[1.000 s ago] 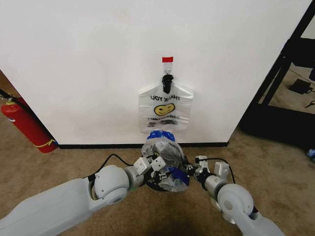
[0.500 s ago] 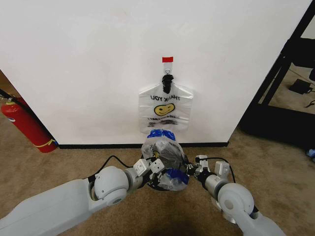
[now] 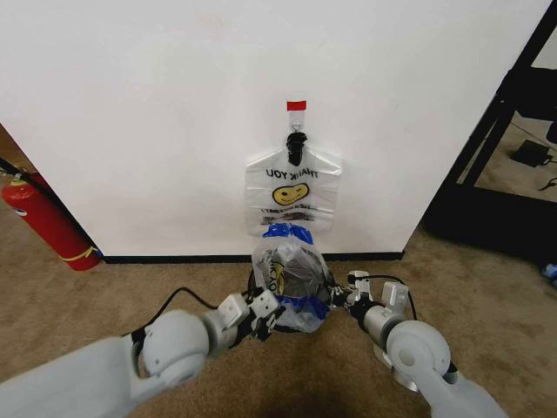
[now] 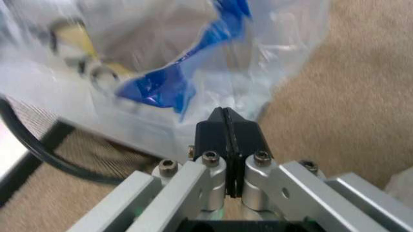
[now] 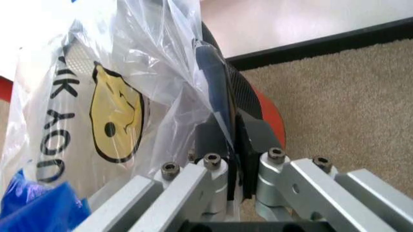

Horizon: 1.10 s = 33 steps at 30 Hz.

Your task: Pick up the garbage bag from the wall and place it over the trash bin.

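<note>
A translucent garbage bag (image 3: 285,272) with blue handles and a yellow smiley (image 5: 115,116) is draped over the black mesh trash bin (image 5: 244,99), which stands on the carpet below the wall (image 3: 174,104). My right gripper (image 3: 336,300) (image 5: 226,133) is at the bin's right side, shut on the bag's film. Just short of the bag's near left side, my left gripper (image 3: 265,315) (image 4: 227,123) is shut with nothing seen between its fingers. A second bag of the same kind (image 3: 294,187) hangs from the black hook (image 3: 296,141) under a red tape strip (image 3: 297,105).
A red fire extinguisher (image 3: 43,218) leans against the wall at the far left. A black frame (image 3: 509,165) stands at the right, past the wall's corner. Tan carpet lies open around the bin.
My left arm has drawn back toward me and lower, away from the bag. The bag has shifted slightly toward the wall, its blue handle now at the far rim. The right gripper has hardly moved.
</note>
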Available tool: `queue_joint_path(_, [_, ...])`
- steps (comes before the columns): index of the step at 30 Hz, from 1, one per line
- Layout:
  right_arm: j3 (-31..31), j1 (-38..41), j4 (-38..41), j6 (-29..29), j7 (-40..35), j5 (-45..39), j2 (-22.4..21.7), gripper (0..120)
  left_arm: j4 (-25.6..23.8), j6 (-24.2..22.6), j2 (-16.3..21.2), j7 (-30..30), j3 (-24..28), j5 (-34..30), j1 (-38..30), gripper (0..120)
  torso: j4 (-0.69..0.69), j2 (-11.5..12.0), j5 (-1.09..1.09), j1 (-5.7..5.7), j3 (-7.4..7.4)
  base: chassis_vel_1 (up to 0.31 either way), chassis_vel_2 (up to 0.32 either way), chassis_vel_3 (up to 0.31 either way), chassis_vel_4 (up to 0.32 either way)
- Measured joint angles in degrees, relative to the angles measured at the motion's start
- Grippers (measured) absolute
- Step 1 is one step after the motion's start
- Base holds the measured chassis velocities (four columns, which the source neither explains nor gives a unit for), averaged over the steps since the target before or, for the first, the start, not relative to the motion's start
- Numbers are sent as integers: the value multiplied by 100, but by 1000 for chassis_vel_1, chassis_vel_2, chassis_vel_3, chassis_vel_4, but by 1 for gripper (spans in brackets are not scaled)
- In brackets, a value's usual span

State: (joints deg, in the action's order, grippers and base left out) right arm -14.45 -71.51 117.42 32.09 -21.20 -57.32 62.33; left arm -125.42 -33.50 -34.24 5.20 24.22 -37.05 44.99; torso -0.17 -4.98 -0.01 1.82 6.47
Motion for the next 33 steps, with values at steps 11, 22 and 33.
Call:
queue_joint_path(11, [-26,-18,42,-6,-95,-45,10,1,-13,117,27,-17,-353,379,859,0,-1,0,0,0,0,0,0,0,0])
queue_joint_path(22, [-13,-14,21,-13,-87,23,49,1,-719,218,112,182,-1073,214,1165,3,-1,0,0,0,0,0,0,0,0])
queue_joint_path(33, [67,11,-18,-14,-71,139,77,1,-1027,-132,166,160,-898,253,236,47,-1,0,0,1,0,0,0,0,0])
